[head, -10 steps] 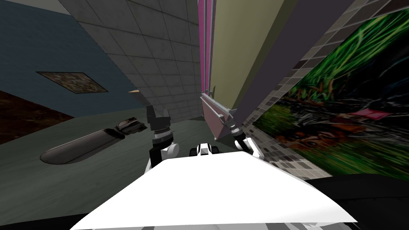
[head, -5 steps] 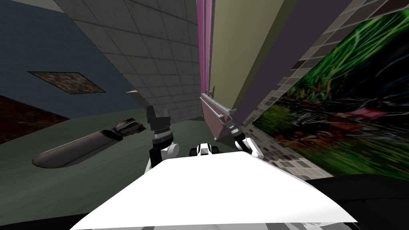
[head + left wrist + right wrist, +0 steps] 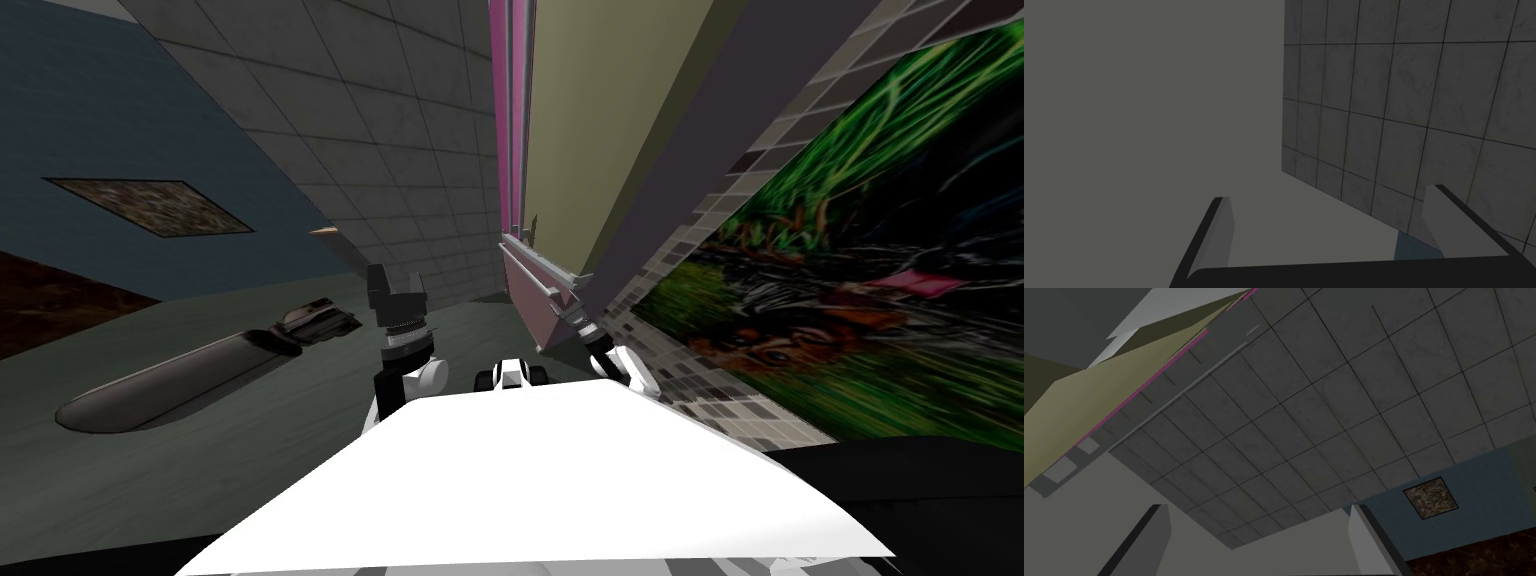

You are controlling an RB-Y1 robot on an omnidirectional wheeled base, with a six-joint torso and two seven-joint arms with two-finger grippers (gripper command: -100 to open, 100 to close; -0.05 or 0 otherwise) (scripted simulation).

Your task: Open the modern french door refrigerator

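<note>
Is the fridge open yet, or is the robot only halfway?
Partly, it seems. A pink door panel juts out from the tall olive fridge, so it looks swung some way open. The right gripper sits by that panel, fingers open, gripping nothing; the left gripper is open too, apart from it. To do: swing it wider.

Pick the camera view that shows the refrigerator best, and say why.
The head view: the refrigerator rises as a tall tan face with pink edges, and a pink panel juts out lower down. The right wrist view catches just a slanted tan strip with a pink edge. The left wrist view points elsewhere.
</note>
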